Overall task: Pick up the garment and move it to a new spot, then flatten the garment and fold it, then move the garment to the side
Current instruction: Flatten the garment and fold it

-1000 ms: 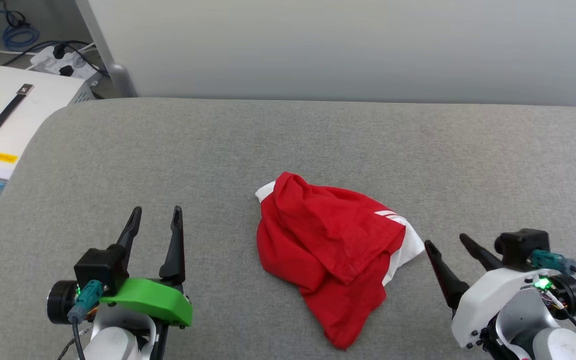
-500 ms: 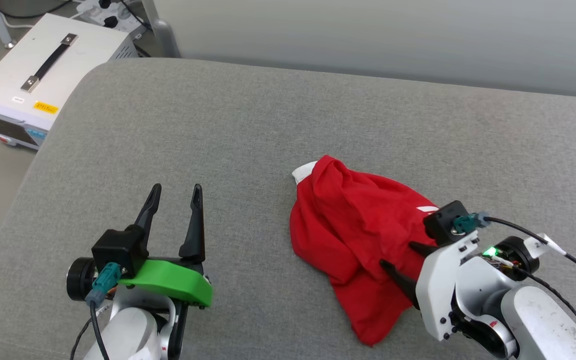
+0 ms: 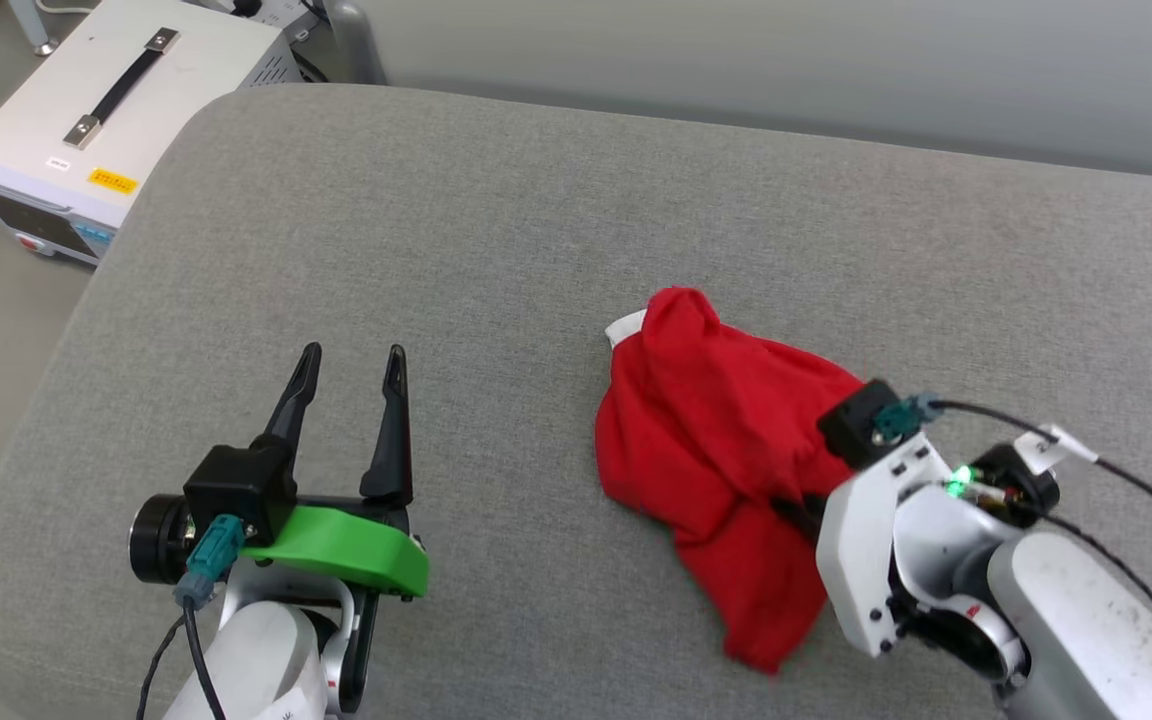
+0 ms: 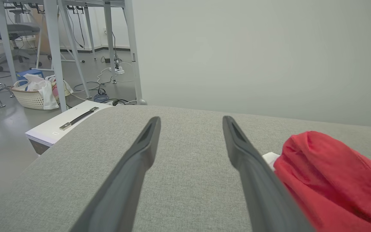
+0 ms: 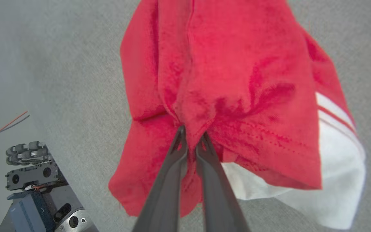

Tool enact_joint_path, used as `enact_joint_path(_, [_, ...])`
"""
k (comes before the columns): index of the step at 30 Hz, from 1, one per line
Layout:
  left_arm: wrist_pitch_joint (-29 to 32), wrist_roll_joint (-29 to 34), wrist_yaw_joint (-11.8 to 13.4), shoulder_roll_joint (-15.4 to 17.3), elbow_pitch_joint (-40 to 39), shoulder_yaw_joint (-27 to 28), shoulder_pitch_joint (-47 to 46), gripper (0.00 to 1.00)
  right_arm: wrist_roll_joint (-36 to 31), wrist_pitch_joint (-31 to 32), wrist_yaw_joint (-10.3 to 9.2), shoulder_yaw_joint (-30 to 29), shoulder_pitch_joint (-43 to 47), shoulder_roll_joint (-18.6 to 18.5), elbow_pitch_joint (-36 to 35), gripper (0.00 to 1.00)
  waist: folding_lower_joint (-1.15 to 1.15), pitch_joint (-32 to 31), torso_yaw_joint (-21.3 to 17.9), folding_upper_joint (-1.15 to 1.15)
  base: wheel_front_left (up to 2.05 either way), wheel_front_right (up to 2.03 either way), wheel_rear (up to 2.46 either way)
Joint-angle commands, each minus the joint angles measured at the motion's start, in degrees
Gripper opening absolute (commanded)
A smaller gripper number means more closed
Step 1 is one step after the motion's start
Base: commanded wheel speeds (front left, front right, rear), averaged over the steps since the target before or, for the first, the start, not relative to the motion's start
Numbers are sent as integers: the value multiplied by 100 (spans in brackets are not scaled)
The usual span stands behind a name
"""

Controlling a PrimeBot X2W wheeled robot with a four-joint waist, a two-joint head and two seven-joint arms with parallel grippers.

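**Item 1, garment** [image 3: 706,430]: red cloth in a crumpled heap on the grey padded surface [image 3: 496,220], toward 4 o'clock from the middle of the head view. A white corner shows at its 11 o'clock edge, and a red tail trails toward 6 o'clock. In the right wrist view, a white sleeve [image 5: 340,167] with red stripes sits at 4 o'clock.

**Item 2, right gripper** [image 5: 192,132]: on the heap's 4 o'clock side. Its fingers are drawn nearly together, pinching a bunched fold of the red cloth between their tips.

**Item 3, left gripper** [image 3: 353,352]: fingers spread with nothing between them, over bare surface. The garment lies well apart at its 3 o'clock.

**Item 4, white box** [image 3: 106,110]: has a black handle and stands on the floor off the surface's corner, at 10 o'clock in the head view.

**Item 5, wicker basket** [image 4: 31,96]: on the floor at 9 o'clock in the left wrist view, holding pale cloth
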Motion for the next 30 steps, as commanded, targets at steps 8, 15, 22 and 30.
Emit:
enact_joint_path(8, [-33, 100, -25, -27, 29, 110, 37, 100, -195, -639, 36, -834, -369, 135, -472, 0, 0, -95, -318, 0, 0, 0, 0])
enact_joint_path(15, [-33, 103, -32, 10, 77, 113, 71, 100, -460, -796, 36, -2528, 127, 313, -270, 0, 0, -112, -629, 0, 0, 0, 0])
enact_joint_path(22, [-17, 72, -46, 35, 135, 90, 52, 100, -635, -839, 36, -4046, 1049, 698, 249, 0, 0, -79, -838, 0, 0, 0, 0])
enact_joint_path(30, [14, 33, -48, 66, 181, 64, 64, 100, -694, -915, 36, -4634, 1789, 1268, 800, 8, 0, -46, -946, 0, 0, 0, 0])
